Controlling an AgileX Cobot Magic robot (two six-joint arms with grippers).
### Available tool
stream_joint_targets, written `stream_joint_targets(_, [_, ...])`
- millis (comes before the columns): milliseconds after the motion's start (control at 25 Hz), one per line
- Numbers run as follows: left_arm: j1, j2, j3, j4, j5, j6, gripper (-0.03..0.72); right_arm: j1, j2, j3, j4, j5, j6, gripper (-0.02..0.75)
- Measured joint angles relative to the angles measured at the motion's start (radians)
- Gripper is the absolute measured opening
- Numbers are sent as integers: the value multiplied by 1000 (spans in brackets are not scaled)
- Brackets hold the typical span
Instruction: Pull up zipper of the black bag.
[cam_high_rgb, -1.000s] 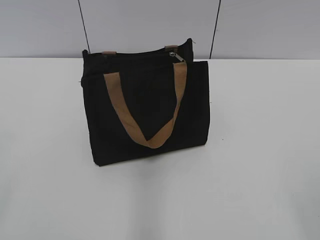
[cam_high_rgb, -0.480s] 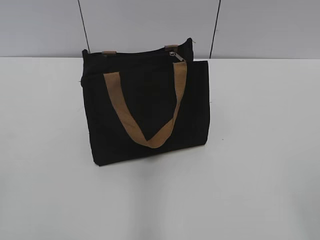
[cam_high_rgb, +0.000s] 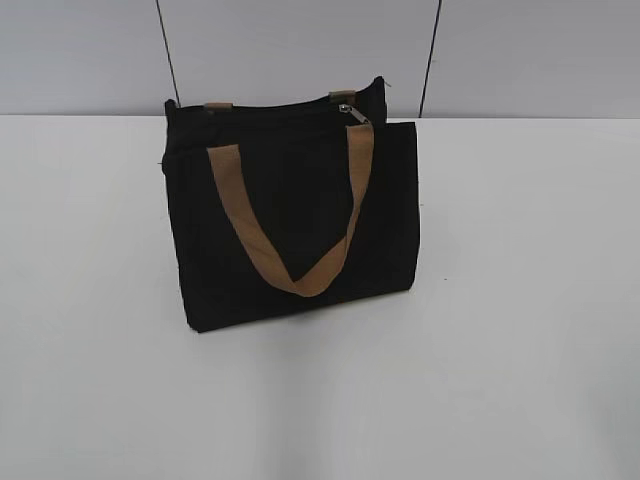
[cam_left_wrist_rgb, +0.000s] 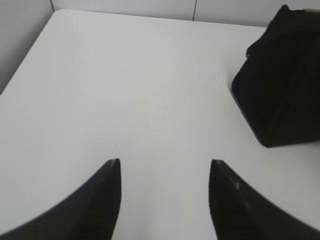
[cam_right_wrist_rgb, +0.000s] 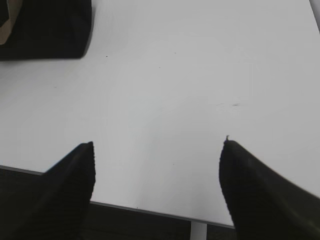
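Note:
The black bag stands upright on the white table, with a tan strap hanging down its front. A small metal zipper pull sits at the top right of the bag's opening. Neither gripper shows in the exterior view. In the left wrist view my left gripper is open and empty over bare table, with the bag at the upper right. In the right wrist view my right gripper is open and empty near the table's front edge, with the bag's corner at the upper left.
A grey wall with two dark vertical seams rises behind the table. The table's front edge runs under the right gripper. The table's left edge shows in the left wrist view.

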Motion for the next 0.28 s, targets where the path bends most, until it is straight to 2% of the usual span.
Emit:
stream_joint_targets(160, [60,0,0,0,0,0,417,0,0,0,0,0,0,588])
stream_joint_targets(280, [73,0,0,0,0,0,417,0,0,0,0,0,0,588])
